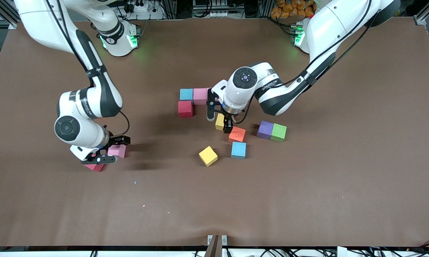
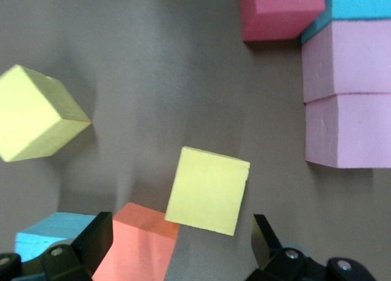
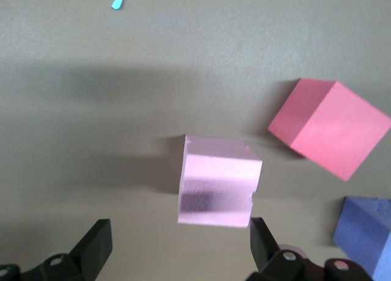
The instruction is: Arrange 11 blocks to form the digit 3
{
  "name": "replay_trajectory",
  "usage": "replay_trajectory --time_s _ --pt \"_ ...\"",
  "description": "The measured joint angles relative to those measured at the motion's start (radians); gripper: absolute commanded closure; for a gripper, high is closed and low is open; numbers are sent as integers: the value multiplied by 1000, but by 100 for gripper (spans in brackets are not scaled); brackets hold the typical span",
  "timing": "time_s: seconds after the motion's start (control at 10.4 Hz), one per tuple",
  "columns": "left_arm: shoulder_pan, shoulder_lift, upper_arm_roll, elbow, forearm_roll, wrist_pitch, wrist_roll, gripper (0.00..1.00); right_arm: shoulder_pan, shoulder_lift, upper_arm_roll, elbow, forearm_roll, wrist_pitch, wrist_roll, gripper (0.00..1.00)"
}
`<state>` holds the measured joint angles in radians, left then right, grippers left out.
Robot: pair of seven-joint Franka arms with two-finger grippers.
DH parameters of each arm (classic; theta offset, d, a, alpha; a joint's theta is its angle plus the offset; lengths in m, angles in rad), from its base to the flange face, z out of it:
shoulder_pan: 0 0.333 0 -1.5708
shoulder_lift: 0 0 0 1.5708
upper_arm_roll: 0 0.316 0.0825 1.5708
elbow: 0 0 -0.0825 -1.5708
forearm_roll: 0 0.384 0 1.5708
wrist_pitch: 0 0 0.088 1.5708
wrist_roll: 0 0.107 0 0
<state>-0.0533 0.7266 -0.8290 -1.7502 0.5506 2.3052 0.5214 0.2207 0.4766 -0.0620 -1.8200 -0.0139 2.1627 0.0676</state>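
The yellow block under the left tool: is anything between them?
No. The left tool is open over the yellow block, with nothing visible between them. An orange block sits close beside it, near one finger.

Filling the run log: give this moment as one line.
left tool open over yellow foam cube | right tool open over pink foam cube

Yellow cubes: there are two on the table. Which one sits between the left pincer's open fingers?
The yellow cube beside the orange cube, directly under the left pincer. The other yellow cube lies apart, nearer the front camera.
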Motion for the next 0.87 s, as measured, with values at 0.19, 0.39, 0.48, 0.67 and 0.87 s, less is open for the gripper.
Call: replay_trajectory --time_s 0.19,0.39,0.48,0.67,0.87 --pt "0 3 8 -33 44 12 0 0 0 25 2 0 -11 51 -3 0" --pt "-2 18 14 -47 85 15 1 0 -19 42 -1 0 -65 86 -6 0" --pt "-5 30 17 -50 98 23 1 0 -29 47 -1 0 -102 98 -6 0" --pt "-19 51 31 -51 101 56 1 0 -35 63 -1 -12 -114 146 -7 0" --pt "-66 54 90 -50 101 110 -6 0 -38 76 -1 -52 -114 222 -6 0"
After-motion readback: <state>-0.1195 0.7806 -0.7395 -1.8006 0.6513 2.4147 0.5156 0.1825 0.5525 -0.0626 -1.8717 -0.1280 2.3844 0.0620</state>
